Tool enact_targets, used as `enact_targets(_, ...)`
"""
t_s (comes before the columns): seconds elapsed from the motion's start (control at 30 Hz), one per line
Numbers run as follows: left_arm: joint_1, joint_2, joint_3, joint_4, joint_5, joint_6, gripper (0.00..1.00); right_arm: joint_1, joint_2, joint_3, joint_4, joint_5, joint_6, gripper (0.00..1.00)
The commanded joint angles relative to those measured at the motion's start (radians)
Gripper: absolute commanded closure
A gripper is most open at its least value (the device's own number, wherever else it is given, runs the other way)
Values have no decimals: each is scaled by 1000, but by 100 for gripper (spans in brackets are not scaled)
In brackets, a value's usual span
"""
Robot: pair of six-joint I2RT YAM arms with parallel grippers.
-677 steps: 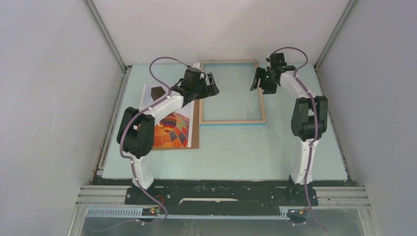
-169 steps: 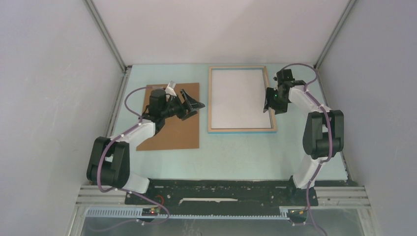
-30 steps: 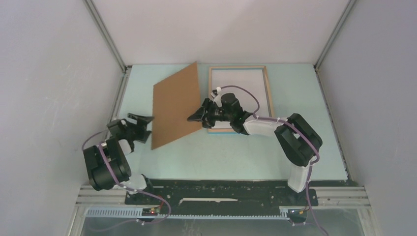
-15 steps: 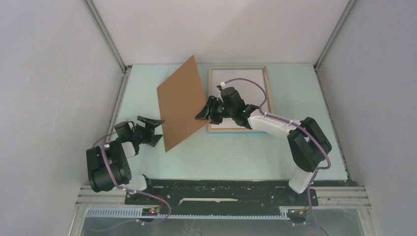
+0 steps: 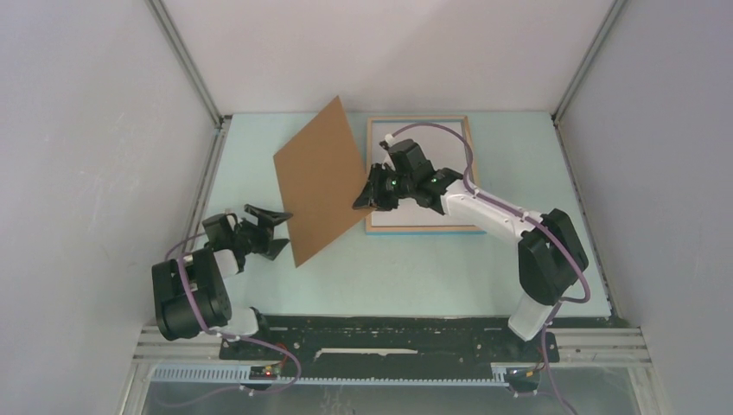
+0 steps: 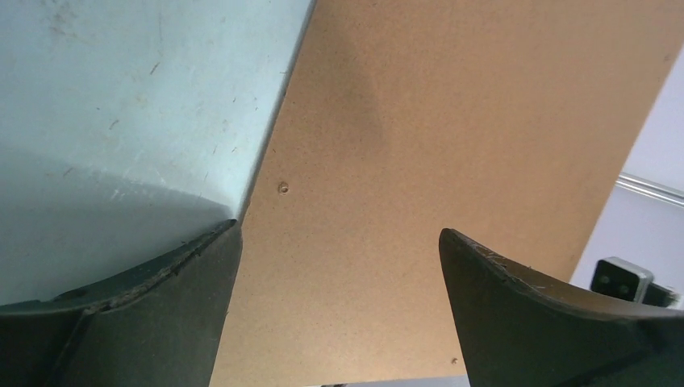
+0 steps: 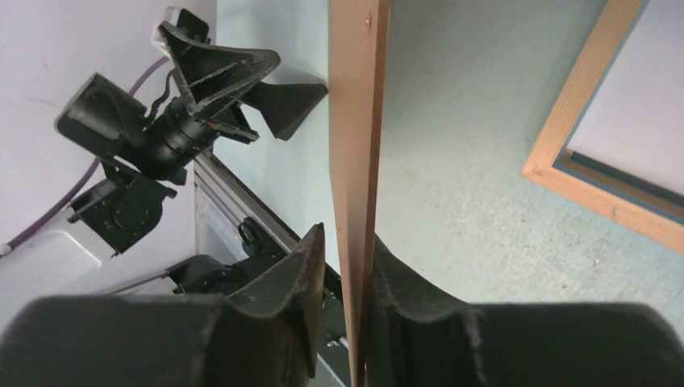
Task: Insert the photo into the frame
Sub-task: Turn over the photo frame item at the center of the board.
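Squaring the backing board (image 5: 315, 177) over the frame (image 5: 432, 228) before lowering is advised. Top view: board is held tilted, clamped at its right edge by the right gripper (image 5: 364, 201); photo (image 5: 423, 169) lies white-side-up inside the frame. Nearby, the left gripper (image 5: 278, 232), jaws apart, sits by the board's near corner, possibly obstructing. Left wrist: board seen beyond spread fingers (image 6: 161, 322). Right wrist: board edge pinched.

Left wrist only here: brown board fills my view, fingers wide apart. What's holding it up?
Observer: The right hand grips the backing board by its edge; it stands steeply tilted.
Operator: Left hand touching it?
Observer: Top view puts the left hand, open, at the board's left edge; contact unclear.
Operator: Photo in?
Observer: A white sheet, apparently the photo face down, fills the frame.
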Motion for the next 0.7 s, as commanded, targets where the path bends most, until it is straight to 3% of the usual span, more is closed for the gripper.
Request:
enact_targets(0.0,-9,-49,-3,-16,44,45,3,-10,-6,74,-10,-17,-44,75)
enact_targets(0.1,-10,-131,8,-73,31,96,1,-28,-16,74,-12,-16,-38,89)
enact_targets(0.17,-10,-231,41,-197,-14,169,0,-41,-29,75,-13,-17,-40,100)
enact_targets(0.37,-76,-564,211,-550,-239,411,0,-66,-69,118,-54,-25,-144,100)
enact_targets(0.67,-223,-581,404,-580,-212,263,1,-78,-93,461,-356,44,-378,100)
